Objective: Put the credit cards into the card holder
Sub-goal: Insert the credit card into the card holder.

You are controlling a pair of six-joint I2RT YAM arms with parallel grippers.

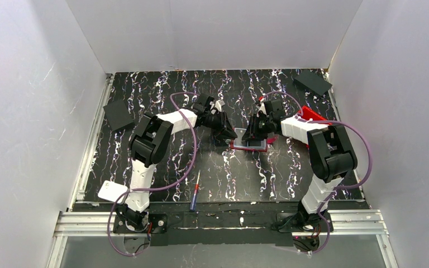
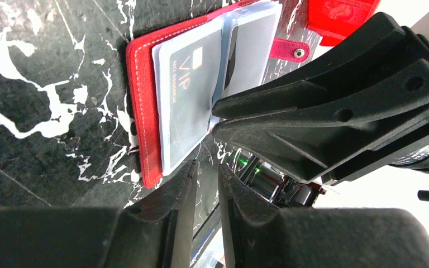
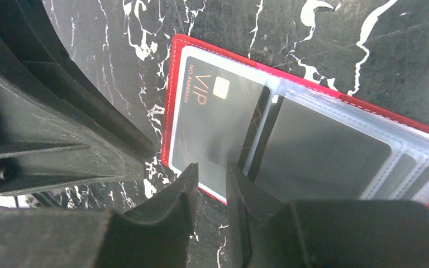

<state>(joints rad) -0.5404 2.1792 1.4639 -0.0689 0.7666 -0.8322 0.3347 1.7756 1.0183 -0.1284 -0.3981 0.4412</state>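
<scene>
Red and folded open near the middle of the black marbled counter (image 1: 223,178), the card holder (image 1: 249,144) shows its clear plastic sleeves. A grey credit card (image 3: 218,117) marked VIP sits inside the end sleeve. Just beside the holder, the left tool (image 2: 206,167) has its fingers slightly parted, with nothing between them. The right tool (image 3: 212,167) has its fingers partly open at a sleeve's edge; I cannot tell whether it is pinching it.

"VIP" is printed on the credit card (image 3: 218,120) sleeved in the card holder (image 3: 168,111). A small line beginning "NO" is seen beside it, its digits mostly 8s.
</scene>
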